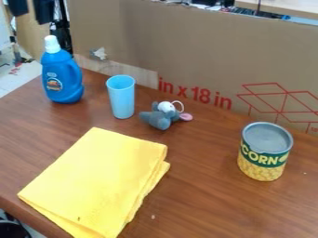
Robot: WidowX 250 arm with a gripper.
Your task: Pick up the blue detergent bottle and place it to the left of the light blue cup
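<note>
Yellow cloth (pixel 96 179) lies folded flat on the brown wooden table (pixel 211 209), and we place everything else by it. Its left corner comes near the table's edge, while its lower end runs to the bottom of the view. Beyond the cloth we see the light blue cup (pixel 122 100) standing upright, with the gray plush mouse (pixel 162 117) just beside it, to its right. Farther back and left of the cloth, the blue bottle (pixel 61 79) stands upright under a white cap, near the table's far left edge. Well to the cloth's right we find the corn can (pixel 265 153), upright, with a broad stretch of wood between them. Behind all these, the cardboard (pixel 186 46) rises along the far side. We cannot tell the arm's pose, nor whether the claw is released, clenched or grasping anything.
</note>
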